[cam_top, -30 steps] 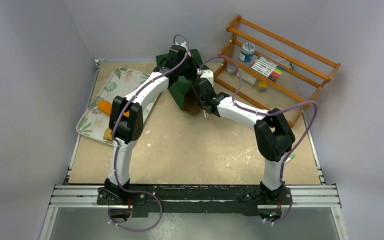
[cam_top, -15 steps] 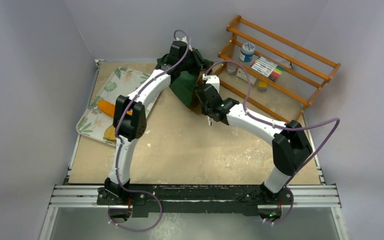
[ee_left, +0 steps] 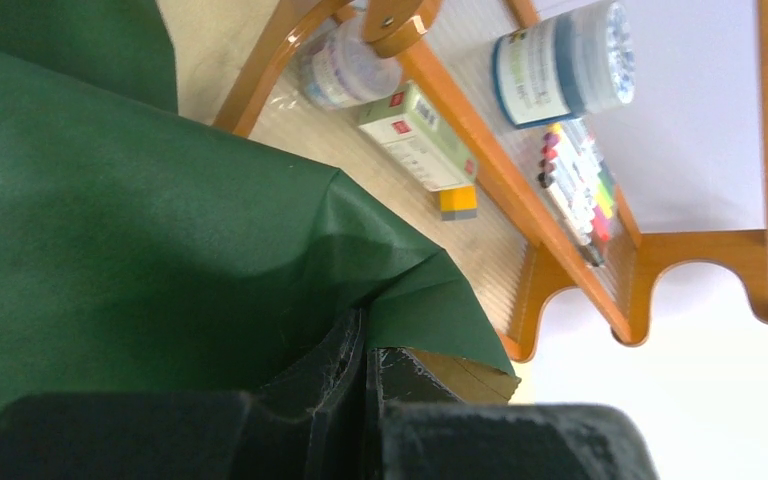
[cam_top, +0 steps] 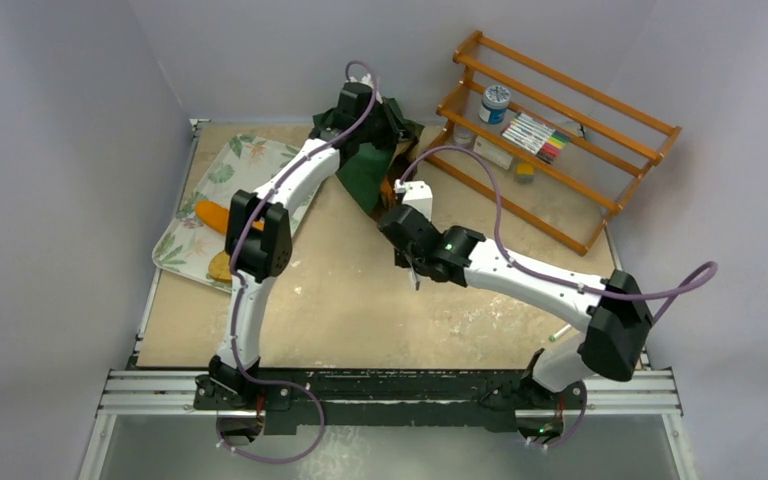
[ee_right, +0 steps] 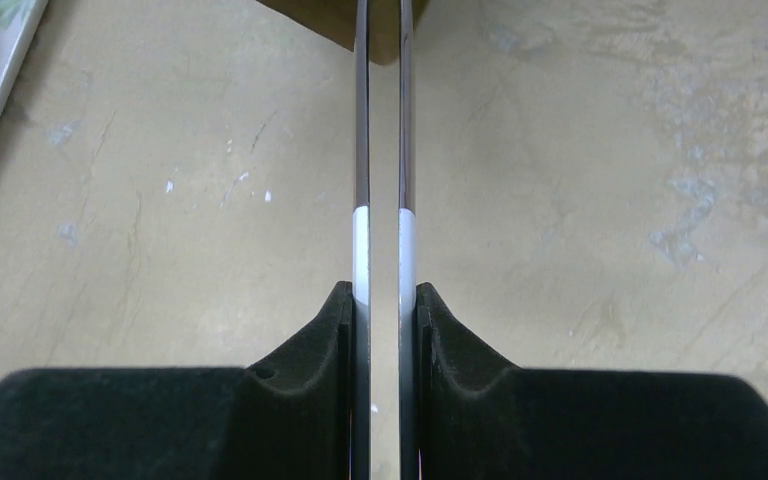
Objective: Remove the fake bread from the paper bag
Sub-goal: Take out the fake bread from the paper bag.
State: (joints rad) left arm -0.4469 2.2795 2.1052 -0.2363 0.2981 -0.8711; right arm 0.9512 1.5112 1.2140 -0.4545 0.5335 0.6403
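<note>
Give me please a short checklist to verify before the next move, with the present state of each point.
1. Left gripper grips the paper bag: ok, fingers closed on the green paper.
2. Right gripper load: cannot tell; fingers nearly together, a brown thing at their tips.
3. More bread inside the bag: cannot tell, the inside is hidden.
4. Room on the floral tray: ok; two bread pieces lie at its near part.
5. Way from the right gripper to the tray: probably not ok, the left arm lies across it.
</note>
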